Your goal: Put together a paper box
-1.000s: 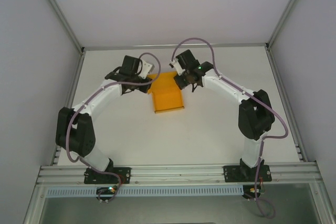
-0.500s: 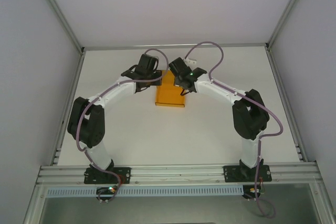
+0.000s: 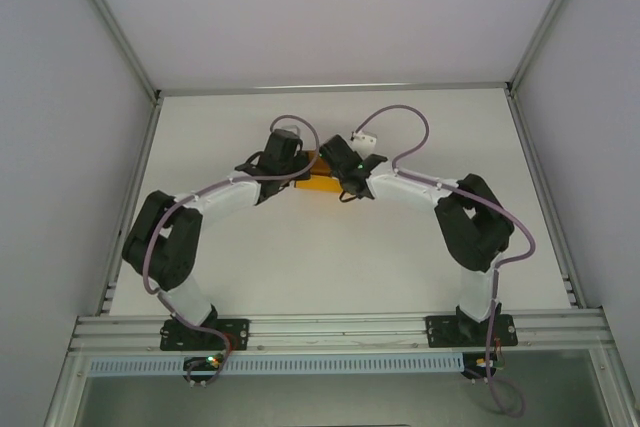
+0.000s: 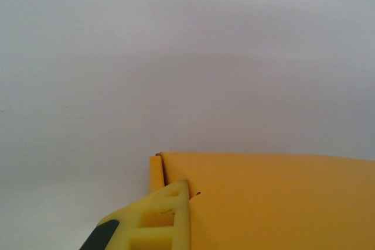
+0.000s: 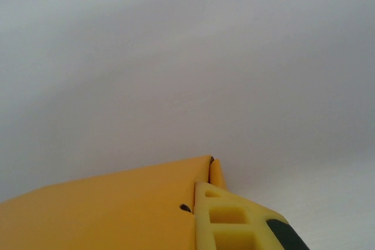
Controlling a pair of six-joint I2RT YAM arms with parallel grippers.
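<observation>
While both my arms reach in toward each other over the table [image 3: 300, 267], the paper box [image 3: 322, 185] sits squeezed between my two hands, showing as a thin orange-yellow strip from above. My left gripper [image 3: 300, 169] is just off the box's left end, my right gripper [image 3: 343, 175] just off its right end, and the two are close together with the card bridging them.

On the left wrist camera, one yellow finger [image 4: 164, 218] lies flat against the card, and the box [image 4: 275, 203] spreads away to the right of it, covering my other finger. A folded flap edge stands just above that fingertip. The hand is clamped on the box.

On the right wrist camera it's the mirror picture: one yellow finger [image 5: 225, 218] pressed on the card, the box [image 5: 105, 215] running off to the left, a narrow flap just beyond the fingertip. That hand grips the box too. Past both hands there's plain pale table top.
</observation>
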